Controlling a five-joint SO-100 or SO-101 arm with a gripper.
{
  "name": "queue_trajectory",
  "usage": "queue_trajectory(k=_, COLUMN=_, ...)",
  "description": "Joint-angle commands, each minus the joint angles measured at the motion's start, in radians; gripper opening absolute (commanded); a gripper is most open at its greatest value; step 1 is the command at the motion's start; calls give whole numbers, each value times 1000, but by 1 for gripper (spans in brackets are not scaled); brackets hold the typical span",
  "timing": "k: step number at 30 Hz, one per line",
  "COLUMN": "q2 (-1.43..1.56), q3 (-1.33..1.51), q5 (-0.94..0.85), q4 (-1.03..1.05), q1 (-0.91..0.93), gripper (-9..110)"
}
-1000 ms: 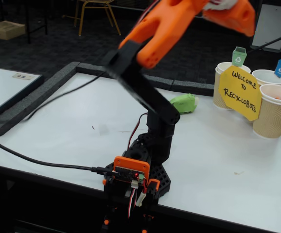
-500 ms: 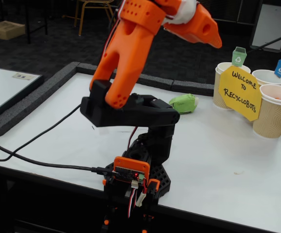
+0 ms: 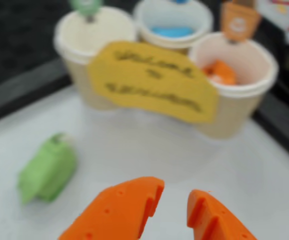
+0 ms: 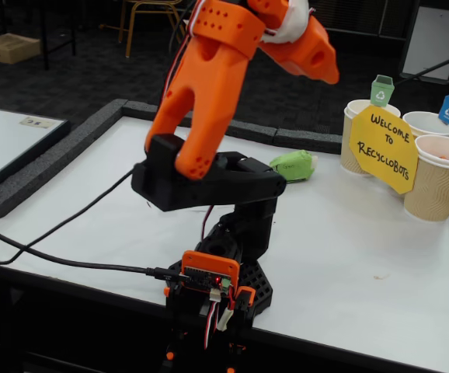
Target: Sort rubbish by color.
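Three beige ribbed paper cups (image 3: 234, 90) stand behind our raised orange gripper (image 3: 174, 202), its jaws parted and empty. Blue (image 3: 172, 31) and orange wads (image 3: 220, 72) sit in cups; the crumpled green paper wad (image 3: 47, 170) lies on the table, likely our next pick.

Sign (image 3: 154, 82) lettering reads "Welcome to Recyclobots"

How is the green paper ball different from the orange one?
The green wad lies out on the white table, while the orange wad sits down inside a beige cup. The green wad shows nearly whole in the wrist view; the orange wad is partly hidden by the cup's rim. One is green, the other orange. Both look like small crumpled lumps, and neither is in the gripper.
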Motion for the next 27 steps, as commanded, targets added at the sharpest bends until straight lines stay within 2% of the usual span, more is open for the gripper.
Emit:
queue_trajectory(k=1, q2=-3, q3=6, q5=215, q4=-67, q1=-80, gripper=0)
queue_trajectory(k=8, q2=-6, q3=44, q5=495, q4=-123, q1=-144, gripper=0)
queue_trajectory(k=17, q2=-20, q3=106, q5=503, q4=-143, q1=-204, gripper=0)
queue_trajectory(k=21, q2=-72, q3=103, q5=345, q4=-175, q1=-196, gripper=0)
queue_trajectory(k=27, q2=-155, q3=118, q5=-51, q4=-245, q1=-144, gripper=0)
